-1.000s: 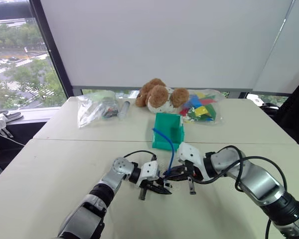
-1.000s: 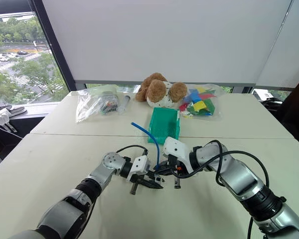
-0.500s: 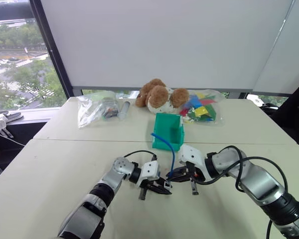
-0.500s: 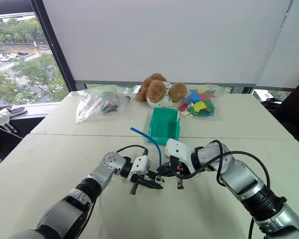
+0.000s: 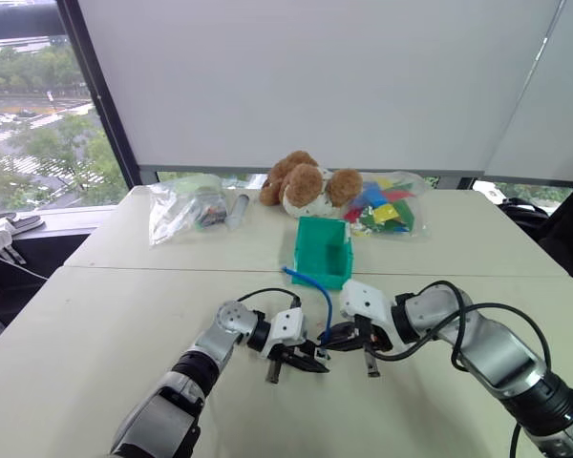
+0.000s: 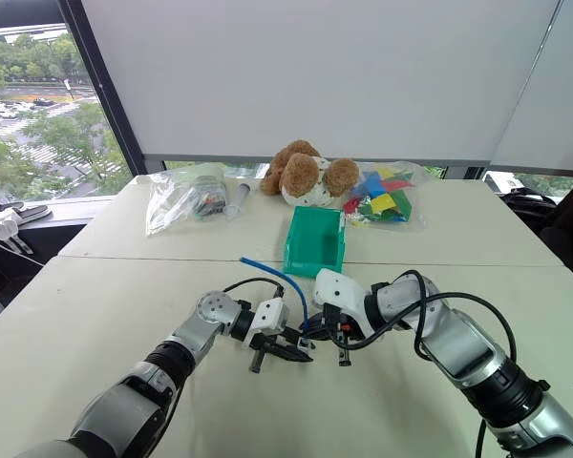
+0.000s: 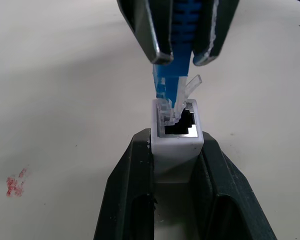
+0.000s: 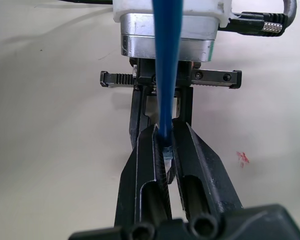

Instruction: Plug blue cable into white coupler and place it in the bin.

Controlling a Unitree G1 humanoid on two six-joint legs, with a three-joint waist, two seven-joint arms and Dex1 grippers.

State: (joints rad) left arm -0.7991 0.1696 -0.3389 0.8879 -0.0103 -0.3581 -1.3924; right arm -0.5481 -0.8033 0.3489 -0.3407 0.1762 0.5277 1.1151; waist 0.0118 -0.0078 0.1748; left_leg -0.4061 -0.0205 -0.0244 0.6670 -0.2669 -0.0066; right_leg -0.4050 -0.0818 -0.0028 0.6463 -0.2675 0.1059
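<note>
Low over the table's near middle, my left gripper (image 5: 307,362) is shut on the white coupler (image 7: 175,142), whose dark socket faces my right gripper (image 5: 330,336). The right gripper is shut on the blue cable (image 5: 317,284) just behind its clear plug (image 7: 173,104). The plug's tip sits at the socket's mouth, tilted, with its latch tab sticking out. From the right fingers (image 8: 151,150) the cable (image 8: 166,60) rises and arcs back to a free end hanging in the air near the bin (image 5: 325,250). The teal-green bin stands on the table just beyond both grippers.
Behind the bin lie a brown teddy bear (image 5: 304,181), a clear bag of coloured blocks (image 5: 384,210) and another clear bag (image 5: 183,207) at the back left. A seam (image 5: 153,268) crosses the table. A small red mark (image 7: 15,182) is on the tabletop near the grippers.
The cable's free end has sunk lower and swung slightly left. The left gripper has stayed where it was and the right has shifted slightly, both still shut.
</note>
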